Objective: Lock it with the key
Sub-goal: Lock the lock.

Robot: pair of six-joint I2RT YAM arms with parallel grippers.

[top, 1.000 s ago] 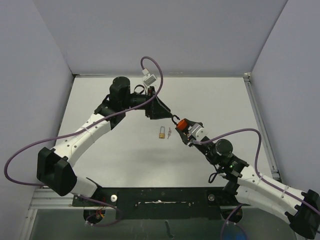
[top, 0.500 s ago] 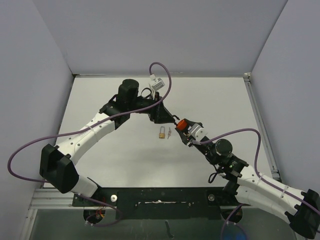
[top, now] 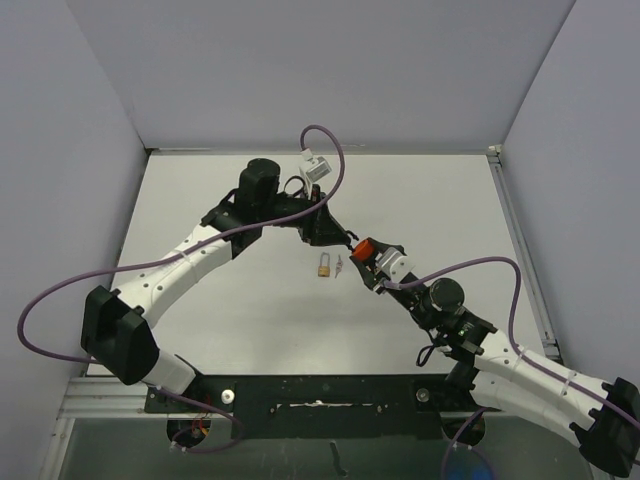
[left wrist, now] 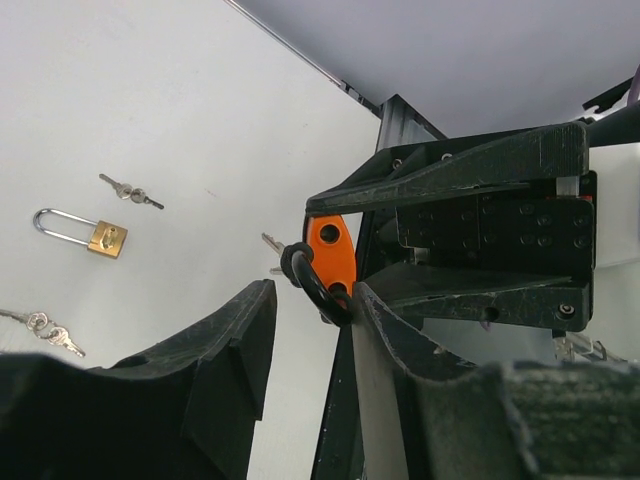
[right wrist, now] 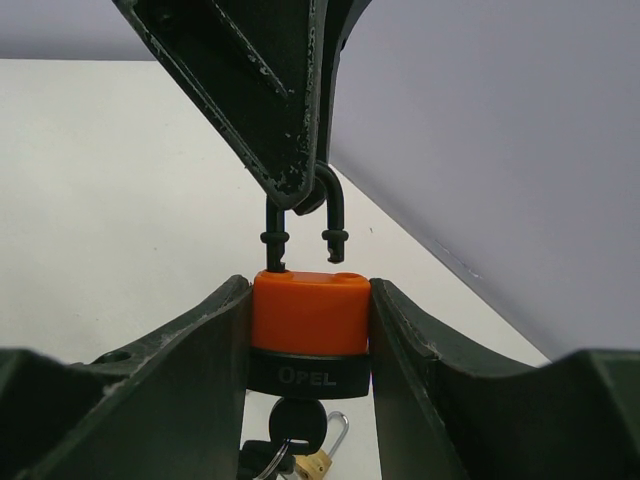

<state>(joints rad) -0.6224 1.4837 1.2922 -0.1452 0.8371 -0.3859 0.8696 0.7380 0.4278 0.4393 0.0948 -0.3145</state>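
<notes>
Grey-walled cell, white counter (top: pixel 200 200). Padlock (top: pixel 364 246): orange, held clear of counter, body clamped in right pincer (right wrist: pixel 309 300); key (right wrist: pixel 293 420) in its underside; shackle (right wrist: pixel 333 215) raised, one leg free. Left pincer (left wrist: pixel 312 295): jaws apart around shackle. Step: closing shackle. Next, likely: press shackle home, then turn key.

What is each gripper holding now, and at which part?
The right gripper holds the orange padlock by its body, a finger on each side. The left gripper straddles its shackle; whether it grips cannot be told.
</notes>
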